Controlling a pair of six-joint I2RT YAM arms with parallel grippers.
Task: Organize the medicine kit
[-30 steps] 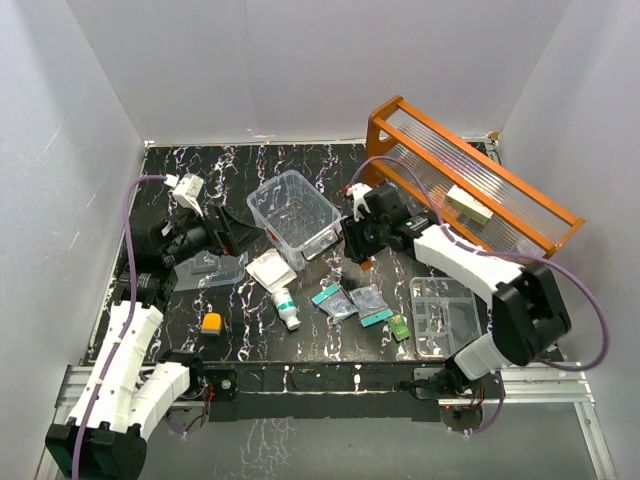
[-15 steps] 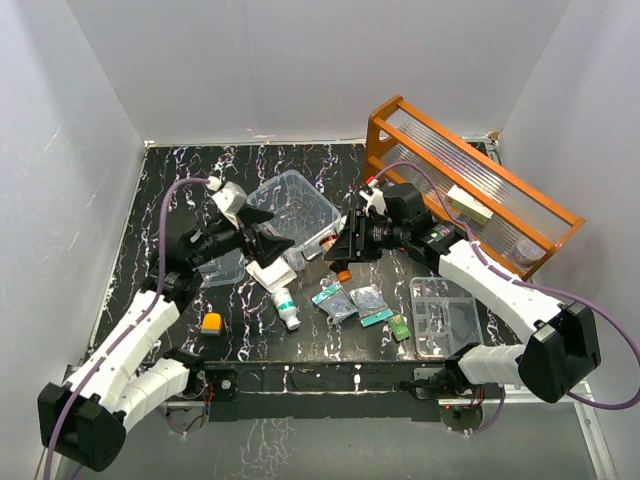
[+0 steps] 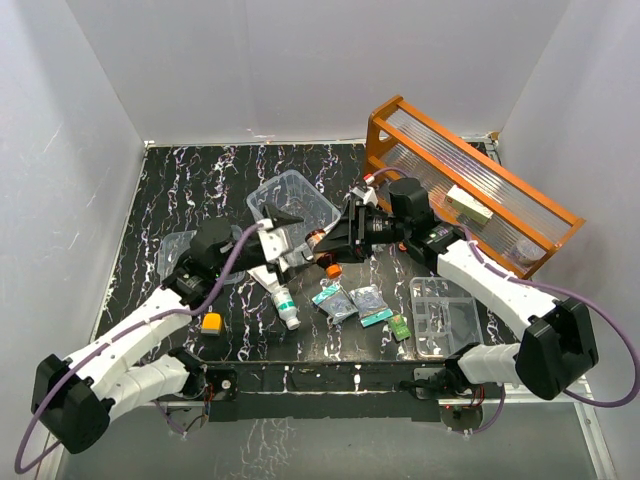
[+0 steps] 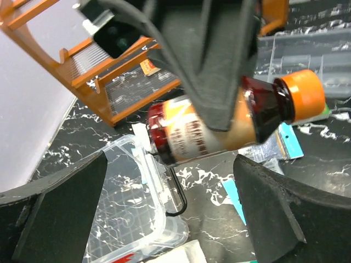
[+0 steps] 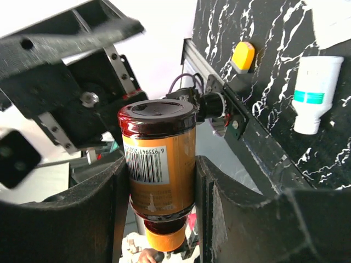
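from above: the medicine kit lies in three parts. its box (image 3: 295, 200) stands open at 12 o'clock from the table's middle, its lid (image 3: 178, 248) at 9 o'clock, its tray (image 3: 445, 315) at 4 o'clock, all well apart. the right gripper (image 3: 328, 250) holds a brown bottle (image 3: 331, 270) just at 6 o'clock of the box. the left gripper (image 3: 295, 240) faces it, spread as wide as it goes, with nothing in it.

left wrist: the bottle (image 4: 230, 126) hangs crosswise, orange cap toward 3 o'clock, pinched by a black finger (image 4: 214, 71). a corner of the box (image 4: 137, 203) shows at 7 o'clock, the orange rack (image 4: 109, 82) at 10.

right wrist: the right gripper (image 5: 160, 164) is half closed around the bottle (image 5: 159, 142), cap toward 6 o'clock. a white tube (image 5: 315, 93) lies at 2 o'clock.

the box looks light, stiff and slick. thin plastic like this may skid or crack, so a hold on one wall at the rim seems best.
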